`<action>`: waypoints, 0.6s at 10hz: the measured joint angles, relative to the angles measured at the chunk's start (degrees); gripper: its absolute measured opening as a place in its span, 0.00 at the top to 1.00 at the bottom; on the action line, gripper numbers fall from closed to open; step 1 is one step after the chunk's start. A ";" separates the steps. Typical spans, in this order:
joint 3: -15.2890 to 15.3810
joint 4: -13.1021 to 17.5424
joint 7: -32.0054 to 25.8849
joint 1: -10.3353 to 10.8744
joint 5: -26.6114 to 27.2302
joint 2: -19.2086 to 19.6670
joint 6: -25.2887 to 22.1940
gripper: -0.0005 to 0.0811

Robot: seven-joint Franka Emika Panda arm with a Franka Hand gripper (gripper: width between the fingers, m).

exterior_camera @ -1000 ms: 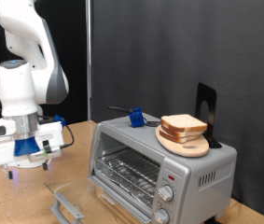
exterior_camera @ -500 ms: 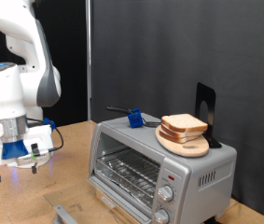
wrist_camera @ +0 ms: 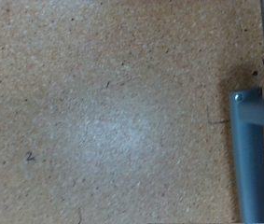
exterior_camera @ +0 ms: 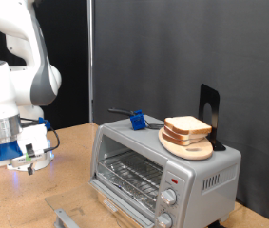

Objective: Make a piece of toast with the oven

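The oven [exterior_camera: 205, 171] stands on the wooden table at the exterior view's right. Its glass door is dropped open, with the handle [exterior_camera: 66, 215] low near the bottom edge, and the wire rack [exterior_camera: 129, 176] shows inside. The slices of toast [exterior_camera: 186, 126] lie on a round light-wood board [exterior_camera: 187, 148] on top of the oven. My gripper [exterior_camera: 12, 169] hangs above the table at the far left, well away from the oven, with nothing visibly in it. The wrist view shows bare tabletop and the grey door handle [wrist_camera: 248, 154]; no fingers show there.
A blue clip-like object [exterior_camera: 135, 119] with a dark rod and a black upright stand [exterior_camera: 209, 109] sit on the oven top. Two knobs [exterior_camera: 169, 198] are on the oven's right front. A black curtain [exterior_camera: 172, 57] closes off the back.
The arm has swung towards the exterior view's left, away from the open oven door. The toast, board and oven have not moved.
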 joint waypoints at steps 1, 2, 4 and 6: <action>0.32 0.07 0.00 0.09 0.03 -0.93 -2.38 0.16; 0.90 0.07 0.25 0.38 0.56 -2.90 -5.07 0.16; 2.52 0.12 2.65 1.31 2.59 -7.64 -9.42 0.16; 3.97 0.78 5.81 2.25 4.88 -11.82 -13.96 0.16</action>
